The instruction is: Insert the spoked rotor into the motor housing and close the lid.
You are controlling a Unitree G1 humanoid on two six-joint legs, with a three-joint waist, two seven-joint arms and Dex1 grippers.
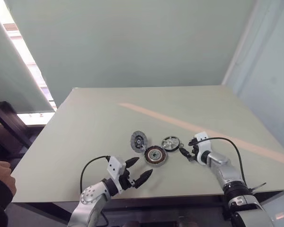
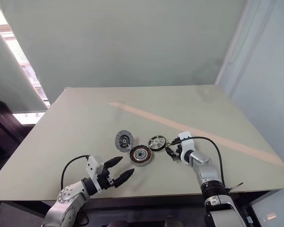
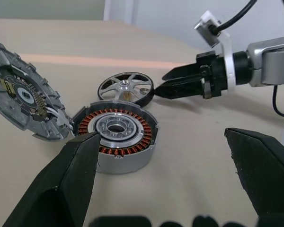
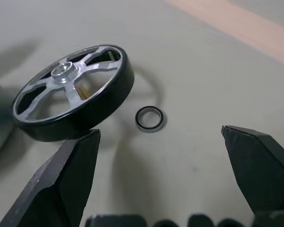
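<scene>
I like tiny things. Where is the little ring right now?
In the right wrist view the little ring lies flat on the table, just beside the spoked rotor and ahead of the right gripper's open jaws.

My matt black plastic fingers [image 4: 66, 184], the spoked rotor [image 4: 71, 90] in bright polished metal with a dark smooth rim, the motor housing [image 3: 117, 137] of brushed silver metal (coppery windings inside), small glossy metal ring [image 4: 149, 118], smooth matt table [image 1: 99, 113].

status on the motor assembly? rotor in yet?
Not yet; nothing assembled. Spoked rotor lies on the table beside the motor housing, whose centre is empty. Right hand is open just short of the rotor; left hand open, empty. Left: grasp, insert, then fit the lid.
</scene>
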